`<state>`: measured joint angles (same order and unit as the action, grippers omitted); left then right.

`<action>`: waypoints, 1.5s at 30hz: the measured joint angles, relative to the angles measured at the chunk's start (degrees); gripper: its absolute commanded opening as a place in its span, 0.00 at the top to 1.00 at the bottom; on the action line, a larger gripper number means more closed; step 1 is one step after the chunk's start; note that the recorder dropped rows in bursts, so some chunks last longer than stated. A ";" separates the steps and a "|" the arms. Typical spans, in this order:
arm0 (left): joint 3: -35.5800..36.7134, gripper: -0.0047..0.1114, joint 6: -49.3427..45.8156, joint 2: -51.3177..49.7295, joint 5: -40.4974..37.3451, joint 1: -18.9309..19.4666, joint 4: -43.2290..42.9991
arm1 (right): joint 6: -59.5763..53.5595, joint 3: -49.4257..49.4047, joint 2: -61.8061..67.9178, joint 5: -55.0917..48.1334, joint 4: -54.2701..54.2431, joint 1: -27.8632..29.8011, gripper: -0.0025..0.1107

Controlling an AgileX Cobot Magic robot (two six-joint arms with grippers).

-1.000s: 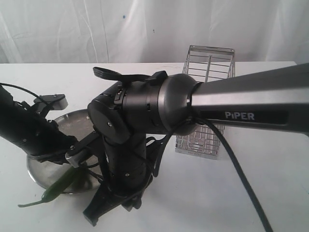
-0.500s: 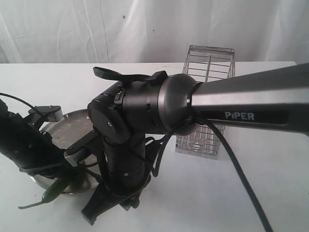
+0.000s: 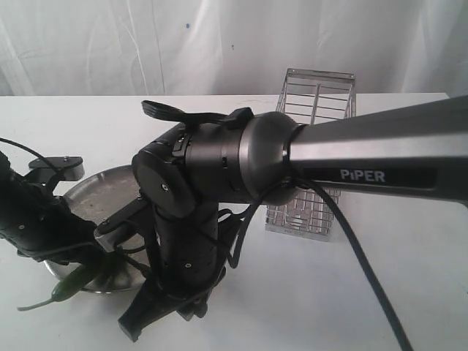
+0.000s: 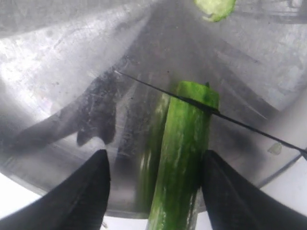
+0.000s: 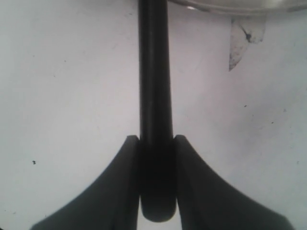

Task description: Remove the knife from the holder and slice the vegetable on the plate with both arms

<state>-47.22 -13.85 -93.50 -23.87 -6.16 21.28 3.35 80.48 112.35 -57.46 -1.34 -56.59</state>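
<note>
Green vegetable [image 4: 182,158] lies on the plate [image 4: 62,62]; your left end effector [image 4: 156,160] straddles it, jaws apart, only the right finger touching it. Your right end effector [image 5: 156,141] clamps the knife [image 5: 155,86] by its handle, the thin blade crossing the vegetable's cut end.

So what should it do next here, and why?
Probably close the left gripper on the vegetable. Its fingers stand open on either side with only the right one touching it, while the knife, clamped in the right gripper, lies across the vegetable's cut end on the plate. Holding it should stop it rolling when the blade presses down.
</note>
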 measured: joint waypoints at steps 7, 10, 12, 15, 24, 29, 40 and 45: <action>0.00 0.47 1.12 0.00 0.08 0.00 -0.11 | 0.00 0.00 0.00 0.00 -0.79 0.00 0.98; 0.16 0.47 2.07 0.00 0.55 0.00 -0.46 | 0.00 0.00 0.00 -0.29 -1.29 0.00 0.98; 0.67 0.47 2.77 0.14 1.04 0.00 -0.46 | 0.00 0.00 0.00 -0.64 -1.39 0.00 0.98; 1.07 0.47 3.29 0.33 1.76 -0.13 -0.55 | 0.00 0.00 0.00 -1.65 -1.37 0.00 0.98; 1.06 0.47 8.50 -0.75 2.56 -0.48 -2.43 | -0.75 0.00 0.00 -4.40 -1.50 0.00 0.98; 1.06 0.47 8.71 -0.97 2.69 -0.48 -2.86 | -0.99 2.79 2.47 -6.44 -1.50 0.00 0.98; 1.27 0.47 8.89 -1.57 3.64 -0.48 -4.34 | -2.54 7.62 4.62 -6.54 -1.40 0.00 0.98; 1.27 0.47 8.89 -1.57 3.29 -0.48 -3.89 | -2.54 7.88 4.62 -6.19 -1.40 0.00 0.98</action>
<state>-45.95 -4.96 -95.07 -20.57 -6.64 17.39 0.80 88.35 116.97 -63.65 -2.75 -56.59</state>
